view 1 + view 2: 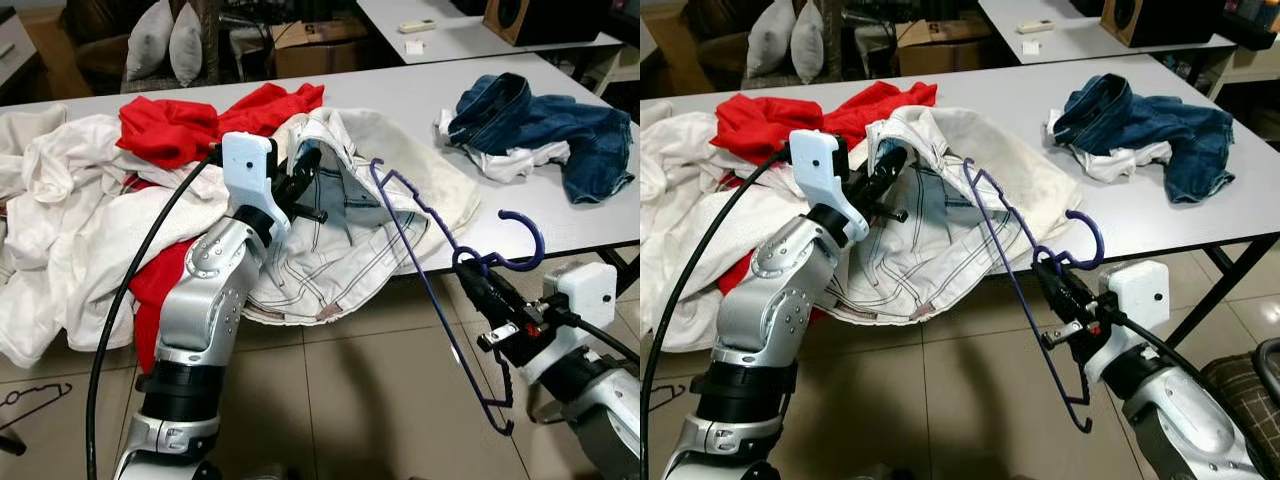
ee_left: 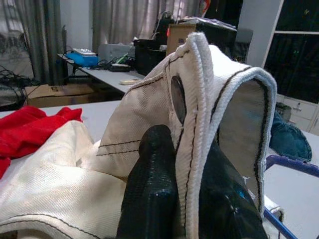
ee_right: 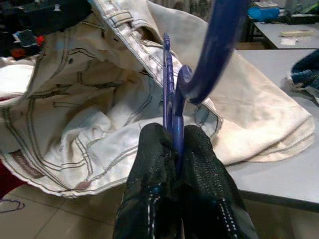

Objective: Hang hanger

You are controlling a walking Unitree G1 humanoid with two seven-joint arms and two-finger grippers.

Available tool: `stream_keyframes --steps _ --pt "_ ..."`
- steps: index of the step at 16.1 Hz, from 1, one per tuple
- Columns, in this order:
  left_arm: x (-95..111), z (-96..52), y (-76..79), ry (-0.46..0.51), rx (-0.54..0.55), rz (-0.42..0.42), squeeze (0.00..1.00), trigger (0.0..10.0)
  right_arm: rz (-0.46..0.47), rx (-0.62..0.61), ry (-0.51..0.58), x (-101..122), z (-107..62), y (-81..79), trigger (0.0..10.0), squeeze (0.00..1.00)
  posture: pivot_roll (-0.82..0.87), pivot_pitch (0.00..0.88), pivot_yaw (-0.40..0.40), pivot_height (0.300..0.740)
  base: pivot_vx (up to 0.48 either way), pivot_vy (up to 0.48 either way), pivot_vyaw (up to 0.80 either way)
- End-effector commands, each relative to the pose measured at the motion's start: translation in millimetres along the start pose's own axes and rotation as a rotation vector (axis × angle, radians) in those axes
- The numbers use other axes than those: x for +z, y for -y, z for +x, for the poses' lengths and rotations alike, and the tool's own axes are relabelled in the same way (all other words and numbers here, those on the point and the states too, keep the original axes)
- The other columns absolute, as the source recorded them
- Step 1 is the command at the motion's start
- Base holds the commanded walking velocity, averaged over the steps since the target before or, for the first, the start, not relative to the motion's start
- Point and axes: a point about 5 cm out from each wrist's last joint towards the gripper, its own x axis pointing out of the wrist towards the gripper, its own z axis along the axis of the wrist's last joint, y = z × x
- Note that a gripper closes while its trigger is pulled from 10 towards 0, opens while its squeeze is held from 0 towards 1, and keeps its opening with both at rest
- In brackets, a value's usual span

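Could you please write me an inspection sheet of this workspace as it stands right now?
Surface: grey table, mostly covered by clothes.
Job's things: blue hanger, one end in front of the cream jeans.
Clutter: red garment, white laundry, blue jeans.
Grippers: left claw shut on the cream jeans' waistband; right claw shut on the hanger's neck.
Cables: black cable along the left arm.
Surroundings: tiled floor, pillows, cardboard box.
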Motion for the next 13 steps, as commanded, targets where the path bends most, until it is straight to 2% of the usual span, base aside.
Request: stream_keyframes --steps 1,3,13 --pt "11.9 1.8 3.1 0.042 -0.01 0.011 0.0 10.0 -0.004 0.011 -0.001 1.7 -2.0 -0.1 10.0 0.0 -0.06 0.0 0.077 0.74 0.0 0.0 0.0" --pt "11.8 1.6 3.5 0.034 -0.014 0.01 0.0 10.0 -0.006 0.008 -0.003 1.5 -2.8 1.6 10.0 0.0 -0.06 0.0 0.078 0.74 0.0 0.0 0.0" --pt "7.8 -0.9 2.6 0.005 -0.006 0.022 0.0 10.0 -0.017 0.009 -0.005 3.0 -2.6 4.7 10.0 0.0 -0.05 0.0 0.07 0.74 -0.325 0.0 0.0"
